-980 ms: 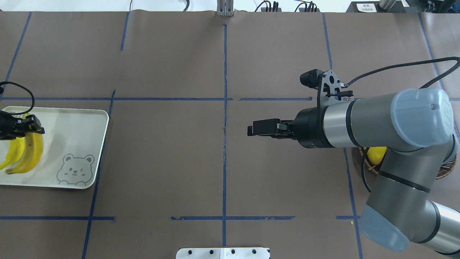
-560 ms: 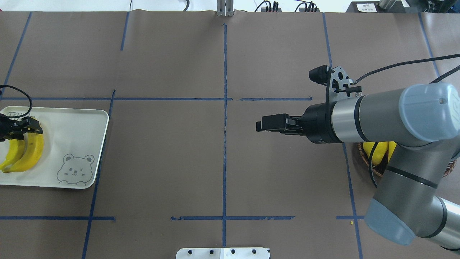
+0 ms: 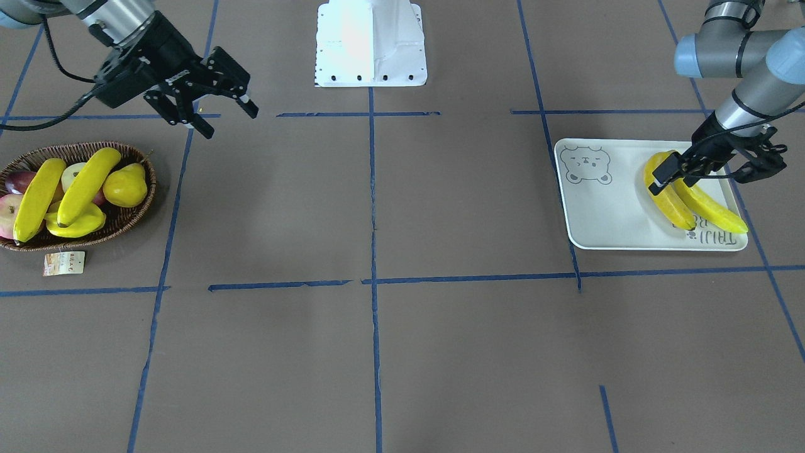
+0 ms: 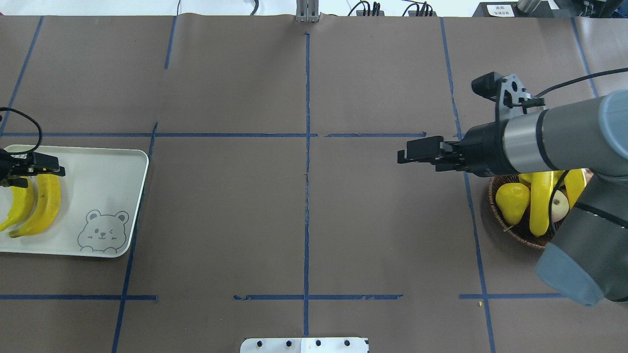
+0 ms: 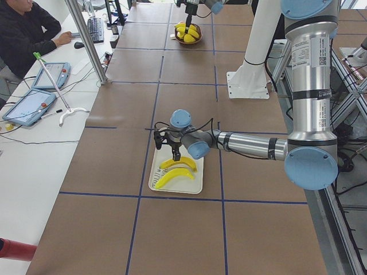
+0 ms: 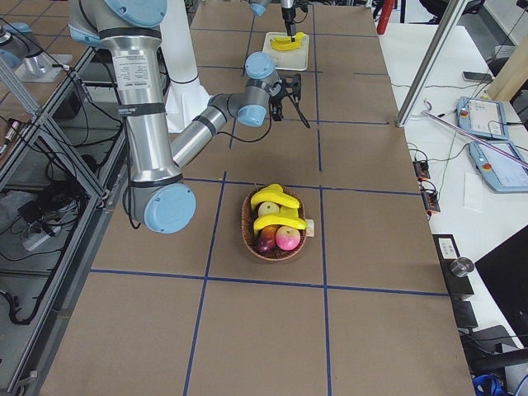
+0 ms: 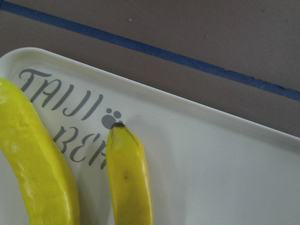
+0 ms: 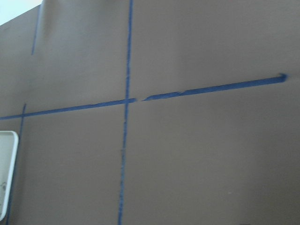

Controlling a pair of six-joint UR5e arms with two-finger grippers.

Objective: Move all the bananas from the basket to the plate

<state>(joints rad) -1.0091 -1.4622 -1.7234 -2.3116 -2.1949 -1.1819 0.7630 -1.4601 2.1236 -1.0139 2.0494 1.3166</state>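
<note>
Left gripper (image 3: 714,171) is held open over two long yellow bananas (image 3: 670,201) laid on the white bear plate (image 3: 604,207); right gripper (image 3: 229,119) is held open near the brown wicker basket (image 3: 129,223).

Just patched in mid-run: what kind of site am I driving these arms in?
Probably a robotics lab workcell: brown paper table gridded with blue tape, tablets on a side bench, and a person seated there.

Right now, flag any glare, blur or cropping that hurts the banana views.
Exterior front-facing: white base plate blown out, bananas in the basket sharp. Overhead exterior: right arm hides part of the basket. Left wrist-mounted: both bananas on the plate cropped.
</note>
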